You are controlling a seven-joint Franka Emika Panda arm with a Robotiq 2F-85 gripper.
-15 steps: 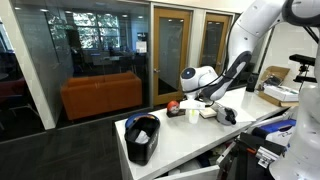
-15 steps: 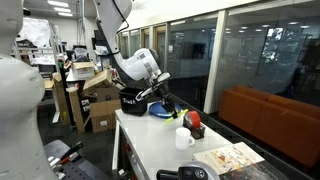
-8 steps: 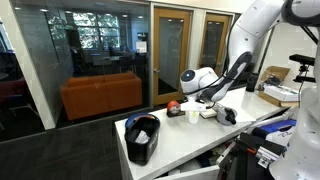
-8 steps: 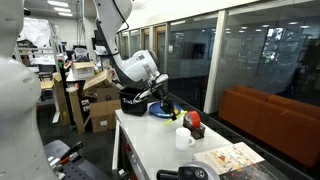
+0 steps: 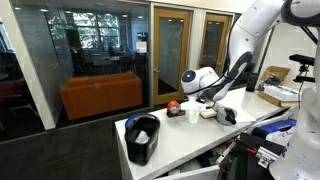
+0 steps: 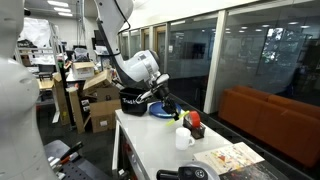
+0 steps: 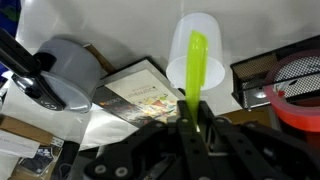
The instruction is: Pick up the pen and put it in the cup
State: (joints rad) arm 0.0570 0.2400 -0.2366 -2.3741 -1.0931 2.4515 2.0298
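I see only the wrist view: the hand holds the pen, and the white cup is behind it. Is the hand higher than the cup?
Observer: Yes. In an exterior view the hand, with the pen in it, hangs clear of the table and appears higher than the rim of the cup.
Operator: Does the cup stand upright?
Observer: Yes, upright on the white table.
Operator: Is anything large nearby?
Observer: A black bin stands at one end of the table, apart from the cup.

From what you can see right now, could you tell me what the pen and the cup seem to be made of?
The pen: likely plastic, glossy yellow-green, with a soft sheen along its length. The cup: probably plastic or paper, matte white and slightly translucent; the view leaves it open.
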